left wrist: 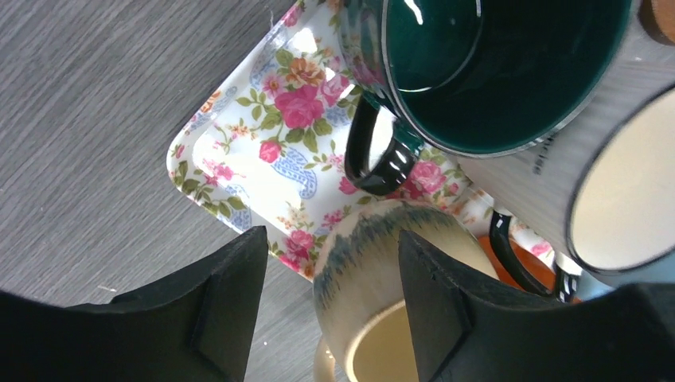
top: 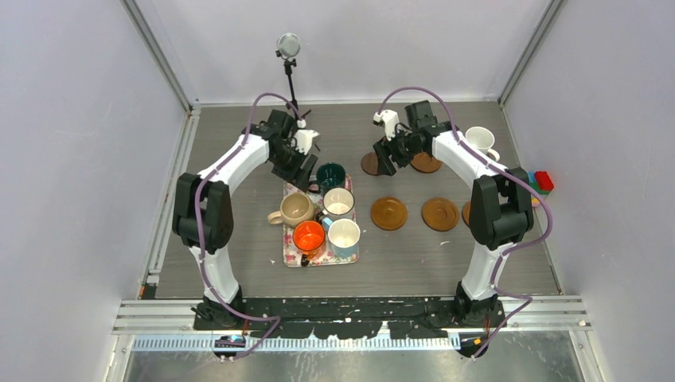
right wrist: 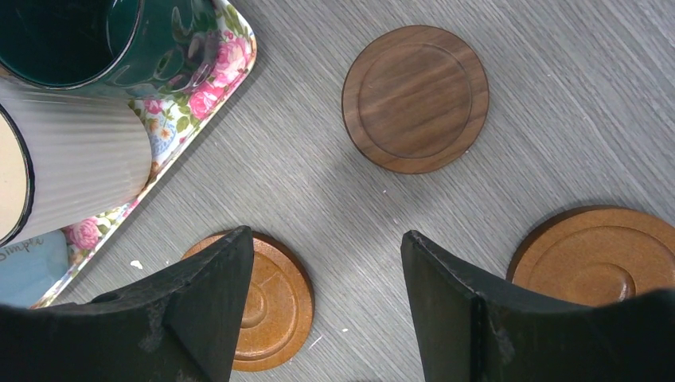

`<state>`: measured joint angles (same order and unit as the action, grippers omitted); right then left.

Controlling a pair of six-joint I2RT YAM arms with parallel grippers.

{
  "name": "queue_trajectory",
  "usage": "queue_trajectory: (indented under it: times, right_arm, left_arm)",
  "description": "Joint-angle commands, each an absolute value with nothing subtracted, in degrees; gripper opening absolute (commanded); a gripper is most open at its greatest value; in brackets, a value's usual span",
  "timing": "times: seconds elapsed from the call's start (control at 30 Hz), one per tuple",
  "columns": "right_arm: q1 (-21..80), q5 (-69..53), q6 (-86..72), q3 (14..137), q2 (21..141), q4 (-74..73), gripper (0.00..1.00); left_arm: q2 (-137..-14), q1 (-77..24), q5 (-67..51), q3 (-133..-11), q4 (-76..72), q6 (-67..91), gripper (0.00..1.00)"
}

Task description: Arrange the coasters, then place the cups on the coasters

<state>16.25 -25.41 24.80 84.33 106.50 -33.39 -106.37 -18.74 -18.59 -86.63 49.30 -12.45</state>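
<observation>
Spanning the whole scene, the grey table (top: 239, 239) carries a job that looks less than half done. The floral tray (top: 290, 256) at its centre holds five mugs: the dark green mug (top: 330, 175) at the far end, the cream mug (top: 338, 201) and beige mug (top: 296, 208) in the middle, and the orange mug (top: 308, 235) and light blue mug (top: 344, 236) nearest. None of these stands on a coaster yet. A white mug (top: 480, 139) sits alone at the far right; I cannot tell whether a coaster lies under it.

Right of the tray the coasters lie in two loose rows. The dark brown coaster (right wrist: 415, 98) is in the far one, and I count four orange-brown coasters (top: 388, 213), one half hidden behind the right arm (top: 470, 163).

The left arm (top: 231, 163) bends rightward over the tray's far end. The left gripper (left wrist: 333, 237) hovers beside the beige mug with its jaws apart and a gap beside one finger, so nothing is clamped.

The right arm reaches leftward to the far row. The right gripper (right wrist: 326, 237) hangs released and empty over bare table between coasters.
</observation>
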Motion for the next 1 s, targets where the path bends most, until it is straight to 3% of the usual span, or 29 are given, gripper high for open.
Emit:
queue_trajectory:
  times: [0.0, 0.97]
  right_arm:
    - [16.42, -24.98, 24.13, 86.36, 105.67, -31.56, 0.73]
    - [16.20, -24.63, 25.17, 84.46, 106.61, -29.88, 0.67]
  left_arm:
    - [-109.01, -19.07, -15.96, -86.99, 46.56, -11.88, 0.62]
    - [-121.18, -18.54, -18.27, -101.14, 41.94, -2.26, 0.57]
